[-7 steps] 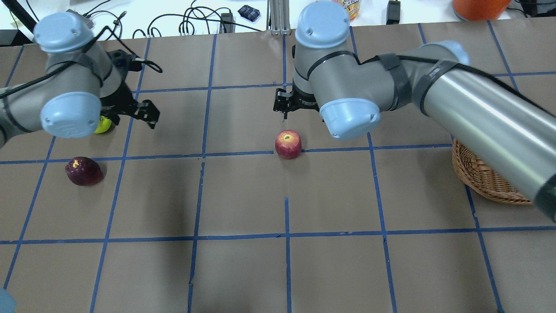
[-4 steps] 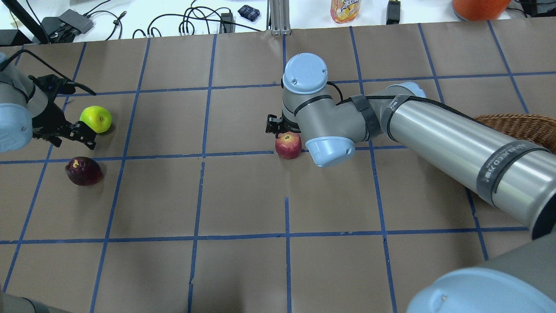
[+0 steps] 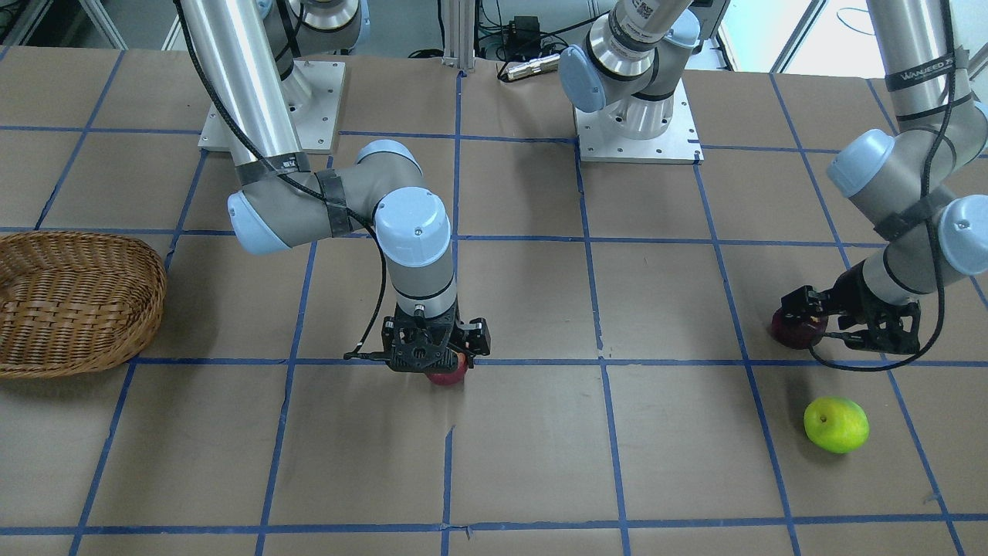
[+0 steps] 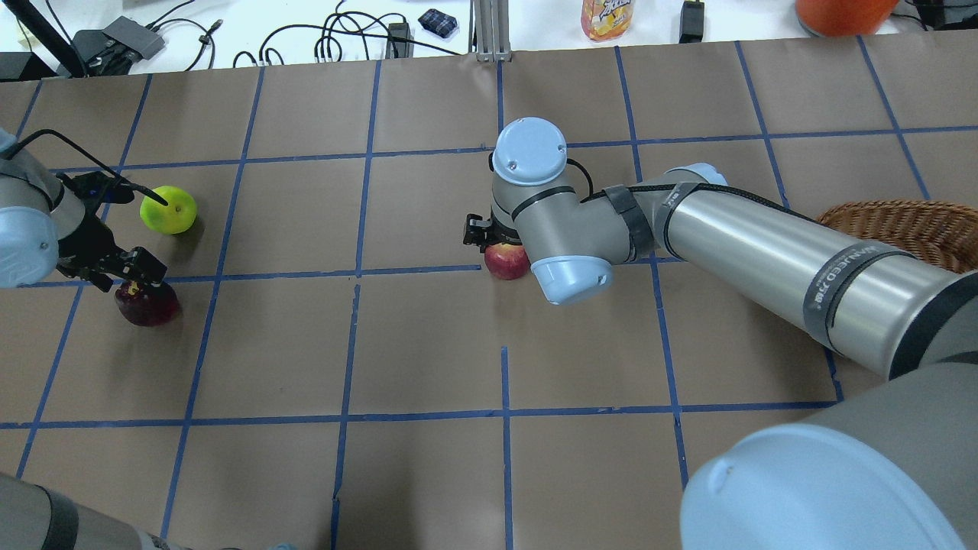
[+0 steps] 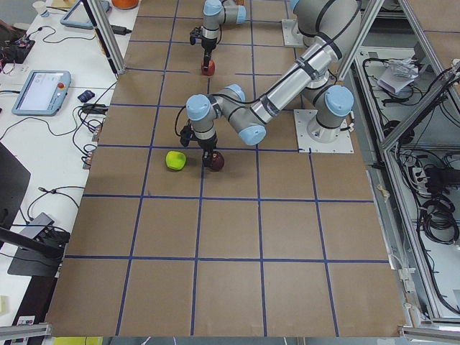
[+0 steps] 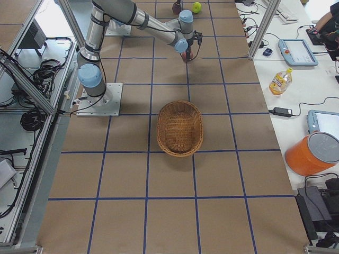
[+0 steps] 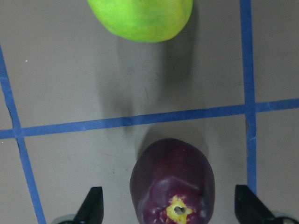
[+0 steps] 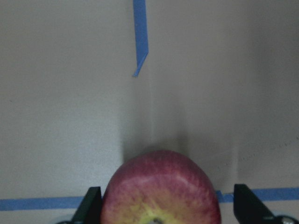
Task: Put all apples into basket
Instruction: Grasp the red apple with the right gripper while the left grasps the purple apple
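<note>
My right gripper (image 8: pixel 168 212) is open and low over the red apple (image 8: pixel 161 189), one finger on each side; in the overhead view the gripper (image 4: pixel 489 235) hides part of the red apple (image 4: pixel 506 262). My left gripper (image 7: pixel 170 212) is open astride the dark maroon apple (image 7: pixel 173 184), with gaps on both sides; overhead, the gripper (image 4: pixel 122 267) sits just above that apple (image 4: pixel 147 304). The lime green apple (image 4: pixel 168 210) lies free just beyond it. The empty wicker basket (image 3: pixel 69 301) stands to the right of the red apple, as the right side view (image 6: pixel 180 127) shows.
The table is brown paper with a blue tape grid (image 4: pixel 504 416). My right arm's long link (image 4: pixel 764 244) stretches between the red apple and the basket. Cables, a bottle (image 4: pixel 607 17) and an orange bucket (image 4: pixel 840 11) lie beyond the far edge.
My right gripper has come down around the red apple. My left gripper has moved from beside the green apple toward me, over the maroon apple. No apple has moved.
</note>
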Motion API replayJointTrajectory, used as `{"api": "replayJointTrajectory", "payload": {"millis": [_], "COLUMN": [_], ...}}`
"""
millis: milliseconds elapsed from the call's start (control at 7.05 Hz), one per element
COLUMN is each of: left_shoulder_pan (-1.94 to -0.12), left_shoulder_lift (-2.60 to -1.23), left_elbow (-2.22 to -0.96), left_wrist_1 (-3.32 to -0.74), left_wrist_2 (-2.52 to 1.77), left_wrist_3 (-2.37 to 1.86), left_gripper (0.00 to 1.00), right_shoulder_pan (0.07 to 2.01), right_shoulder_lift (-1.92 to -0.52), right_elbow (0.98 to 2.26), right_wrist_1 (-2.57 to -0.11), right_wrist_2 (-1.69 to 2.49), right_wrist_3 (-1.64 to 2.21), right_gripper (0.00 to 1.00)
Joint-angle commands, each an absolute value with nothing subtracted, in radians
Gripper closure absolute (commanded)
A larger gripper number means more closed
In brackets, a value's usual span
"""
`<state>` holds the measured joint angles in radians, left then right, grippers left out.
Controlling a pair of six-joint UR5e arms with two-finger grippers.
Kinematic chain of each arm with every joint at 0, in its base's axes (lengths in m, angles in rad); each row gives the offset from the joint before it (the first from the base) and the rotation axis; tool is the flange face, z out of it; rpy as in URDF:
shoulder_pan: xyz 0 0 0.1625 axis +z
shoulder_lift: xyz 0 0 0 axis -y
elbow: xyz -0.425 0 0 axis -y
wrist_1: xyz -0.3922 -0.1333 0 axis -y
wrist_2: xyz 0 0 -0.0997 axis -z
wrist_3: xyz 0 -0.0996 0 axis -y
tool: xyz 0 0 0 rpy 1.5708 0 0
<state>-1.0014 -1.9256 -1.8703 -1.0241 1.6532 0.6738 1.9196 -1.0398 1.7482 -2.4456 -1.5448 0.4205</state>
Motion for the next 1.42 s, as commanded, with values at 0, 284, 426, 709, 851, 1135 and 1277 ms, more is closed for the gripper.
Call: {"api": "replayJointTrajectory", "payload": {"millis": [0, 284, 426, 709, 851, 1135, 1277], "left_shoulder_pan": [-0.999, -0.999, -1.015, -1.119, -1.226, -1.398, -1.458], "left_shoulder_lift": [-1.959, -1.961, -1.938, -1.878, -1.853, -1.836, -1.854], "left_elbow": [-1.887, -1.873, -1.871, -1.786, -1.722, -1.704, -1.694], "left_wrist_1": [-1.026, -1.026, -1.037, -1.166, -1.257, -1.266, -1.258], "left_wrist_2": [1.652, 1.664, 1.673, 1.668, 1.652, 1.557, 1.51], "left_wrist_3": [0.675, 0.67, 0.67, 0.631, 0.529, 0.489, 0.406], "left_gripper": [0.0, 0.67, 0.88, 0.92, 0.92, 0.92, 0.92], "right_shoulder_pan": [1.919, 1.879, 1.803, 1.58, 1.442, 1.143, 0.991], "right_shoulder_lift": [-1.043, -1.119, -1.178, -1.315, -1.384, -1.433, -1.424], "right_elbow": [1.74, 1.711, 1.723, 1.826, 1.903, 1.989, 1.991], "right_wrist_1": [-2.444, -2.428, -2.409, -2.353, -2.347, -2.358, -2.352], "right_wrist_2": [-1.543, -1.548, -1.558, -1.566, -1.584, -1.577, -1.506], "right_wrist_3": [0.398, 0.356, 0.309, 0.051, -0.085, -0.454, -0.598], "right_gripper": [0.48, 0.52, 0.51, 0.51, 0.51, 0.51, 0.51]}}
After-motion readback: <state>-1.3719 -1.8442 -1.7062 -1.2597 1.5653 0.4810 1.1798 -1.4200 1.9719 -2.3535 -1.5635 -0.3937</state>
